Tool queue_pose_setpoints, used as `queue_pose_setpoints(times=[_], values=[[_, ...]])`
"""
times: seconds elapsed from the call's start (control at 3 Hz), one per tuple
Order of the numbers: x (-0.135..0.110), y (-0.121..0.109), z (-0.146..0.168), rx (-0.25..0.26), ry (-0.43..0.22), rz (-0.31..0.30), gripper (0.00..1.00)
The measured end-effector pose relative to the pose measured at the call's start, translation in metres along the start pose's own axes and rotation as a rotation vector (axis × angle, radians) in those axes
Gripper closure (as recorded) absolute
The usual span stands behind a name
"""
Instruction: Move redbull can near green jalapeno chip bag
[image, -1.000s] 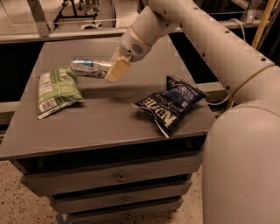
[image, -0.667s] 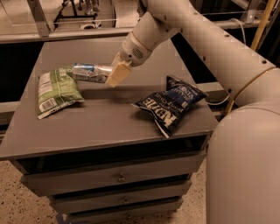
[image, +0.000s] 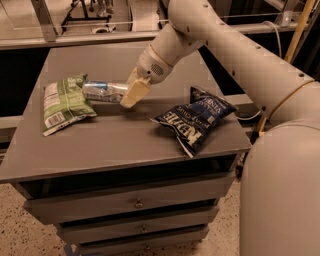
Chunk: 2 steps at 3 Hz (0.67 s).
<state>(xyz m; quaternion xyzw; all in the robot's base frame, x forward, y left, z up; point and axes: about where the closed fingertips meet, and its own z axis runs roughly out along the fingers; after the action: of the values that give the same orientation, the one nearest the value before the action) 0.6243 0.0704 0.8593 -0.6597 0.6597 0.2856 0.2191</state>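
Note:
The redbull can (image: 102, 91), slim silver and blue, lies on its side and touches the right edge of the green jalapeno chip bag (image: 63, 103). The bag lies flat at the left of the grey table, white label end toward the front. My gripper (image: 131, 93) reaches down from the upper right with its cream fingers (image: 134, 94) at the can's right end. The fingers hide that end of the can.
A dark blue chip bag (image: 194, 119) with white lettering lies at the right of the grey cabinet top (image: 120, 145). My arm (image: 235, 55) crosses above the table's right side. Drawers sit below the front edge.
My gripper has moved down and toward the front with the can. The can now lies against the green bag.

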Motion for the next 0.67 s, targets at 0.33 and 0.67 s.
queue_pose_setpoints(times=[0.33,0.67], values=[[0.008,0.000,0.002,0.004,-0.002,0.013,0.82],[0.027,-0.004,-0.008,0.038,0.020,0.062,0.58]])
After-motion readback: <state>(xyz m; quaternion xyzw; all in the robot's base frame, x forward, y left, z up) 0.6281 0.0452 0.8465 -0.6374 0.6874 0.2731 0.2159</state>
